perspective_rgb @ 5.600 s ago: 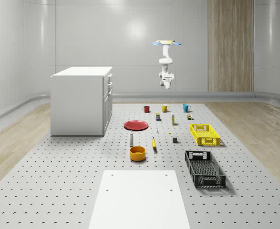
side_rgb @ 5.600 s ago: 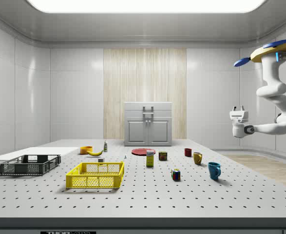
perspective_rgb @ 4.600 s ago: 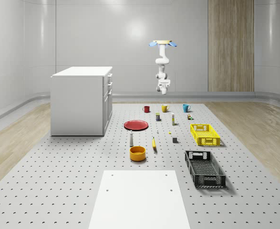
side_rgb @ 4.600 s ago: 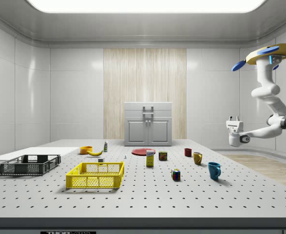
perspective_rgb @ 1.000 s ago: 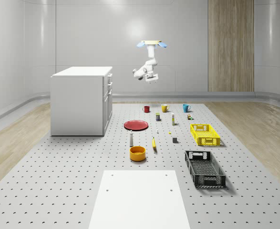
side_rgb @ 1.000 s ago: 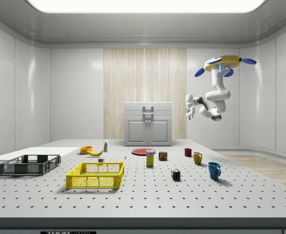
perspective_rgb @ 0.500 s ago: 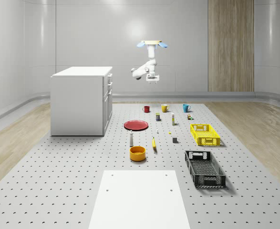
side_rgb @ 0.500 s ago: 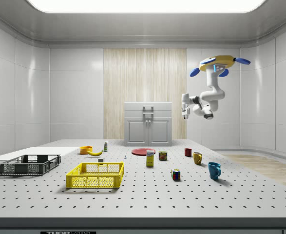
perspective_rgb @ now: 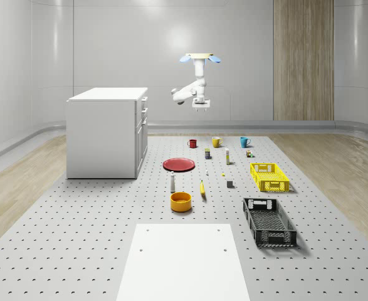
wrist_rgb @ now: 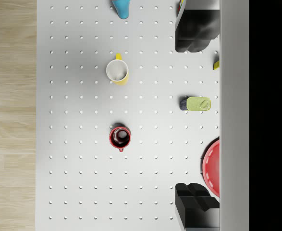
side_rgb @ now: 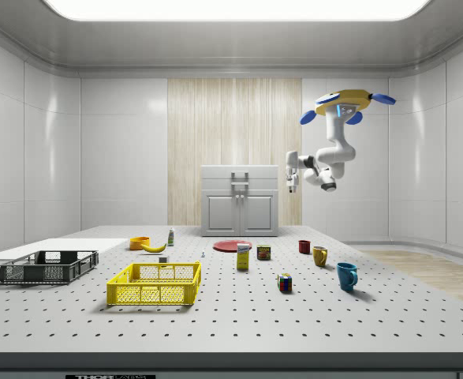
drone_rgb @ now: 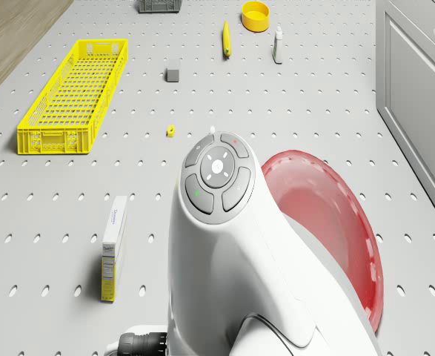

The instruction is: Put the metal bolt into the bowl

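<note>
Well above the table's far end the drone hovers, its jaws spread apart, empty, pointing down near the glossy red mug. The metal bolt, a tiny grey upright sliver as far as I can tell, stands mid-table beyond the flat red plate. The round, smooth-walled orange bowl sits further toward the table's opposite end. I judge the risk to be the long descent. The bolt is small, hard and slick, so a slightly off-centre closing could tip it or send it rolling across the perforated top.
</note>
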### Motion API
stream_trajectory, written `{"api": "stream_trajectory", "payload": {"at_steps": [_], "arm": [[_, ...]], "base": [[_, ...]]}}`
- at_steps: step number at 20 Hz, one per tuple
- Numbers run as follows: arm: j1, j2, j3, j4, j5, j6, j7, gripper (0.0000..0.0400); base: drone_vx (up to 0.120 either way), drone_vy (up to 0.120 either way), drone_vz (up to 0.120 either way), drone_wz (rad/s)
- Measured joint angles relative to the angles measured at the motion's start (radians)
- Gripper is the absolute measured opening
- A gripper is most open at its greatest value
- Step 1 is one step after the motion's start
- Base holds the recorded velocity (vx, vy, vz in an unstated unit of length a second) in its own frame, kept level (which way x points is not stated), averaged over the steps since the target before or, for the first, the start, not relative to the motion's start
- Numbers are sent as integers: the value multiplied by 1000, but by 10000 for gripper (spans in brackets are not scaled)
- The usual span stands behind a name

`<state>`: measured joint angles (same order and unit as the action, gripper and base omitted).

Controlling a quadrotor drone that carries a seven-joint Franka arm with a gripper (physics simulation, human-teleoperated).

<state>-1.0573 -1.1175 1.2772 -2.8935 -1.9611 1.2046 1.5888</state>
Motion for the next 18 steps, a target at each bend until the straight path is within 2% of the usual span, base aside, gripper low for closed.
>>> {"api": "stream_trajectory", "payload": {"at_steps": [12,18], "arm": [[-24,-61,21,4,32,53,22,400],[-33,-90,30,6,46,79,31,400]], "base": [[120,0,-3,0],[120,0,-120,0]]}}
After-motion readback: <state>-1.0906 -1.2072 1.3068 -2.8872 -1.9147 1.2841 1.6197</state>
